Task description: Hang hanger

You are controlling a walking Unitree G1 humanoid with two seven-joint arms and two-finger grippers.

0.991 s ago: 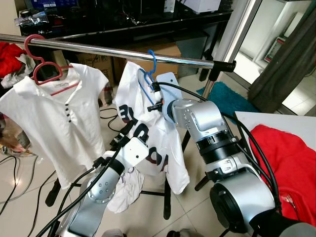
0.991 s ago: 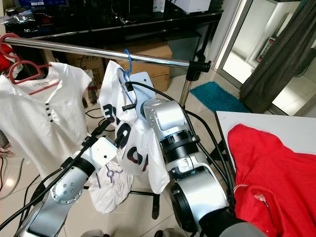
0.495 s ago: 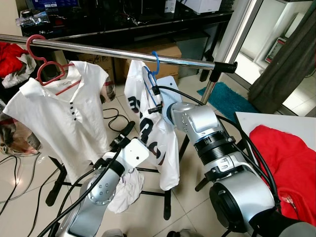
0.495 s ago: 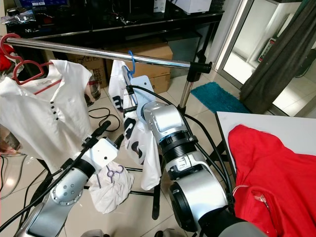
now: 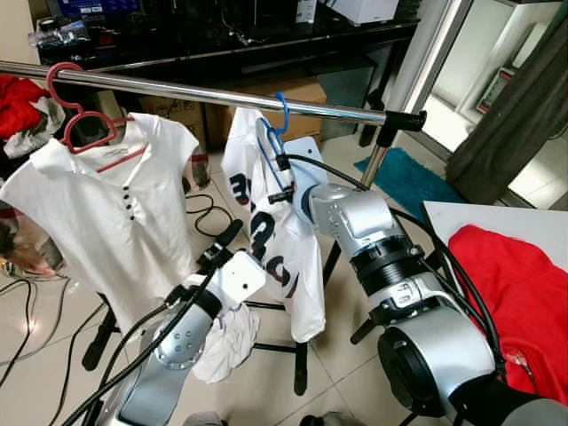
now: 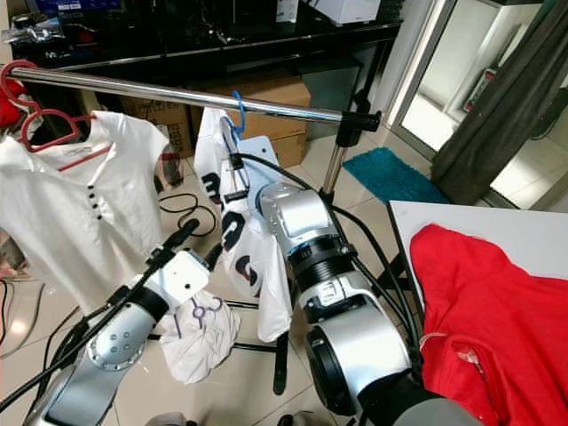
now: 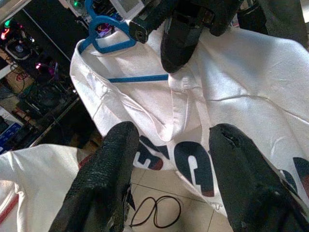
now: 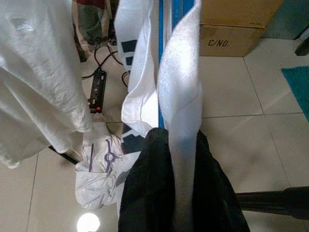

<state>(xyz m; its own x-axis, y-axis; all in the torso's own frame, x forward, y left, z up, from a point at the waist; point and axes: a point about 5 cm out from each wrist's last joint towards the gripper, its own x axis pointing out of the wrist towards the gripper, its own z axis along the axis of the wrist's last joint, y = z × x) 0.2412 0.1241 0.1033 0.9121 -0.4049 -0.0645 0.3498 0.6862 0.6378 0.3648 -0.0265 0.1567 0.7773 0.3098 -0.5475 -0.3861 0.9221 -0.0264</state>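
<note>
Hanging by its hook on the chrome rail (image 5: 222,93), blue hanger (image 5: 271,142) with white printed shirt (image 5: 284,248), at three o'clock from the pink-hangered white blouse (image 5: 106,222). Pinching the hanger's shoulder through cloth, right gripper (image 5: 282,177). Spread wide at seven o'clock below the shirt, left gripper (image 7: 169,179), touching nothing.

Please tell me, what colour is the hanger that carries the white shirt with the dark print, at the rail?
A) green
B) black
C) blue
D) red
C: the hanger under the printed shirt is blue, its hook at the rail; the red one carries the buttoned shirt.
</note>
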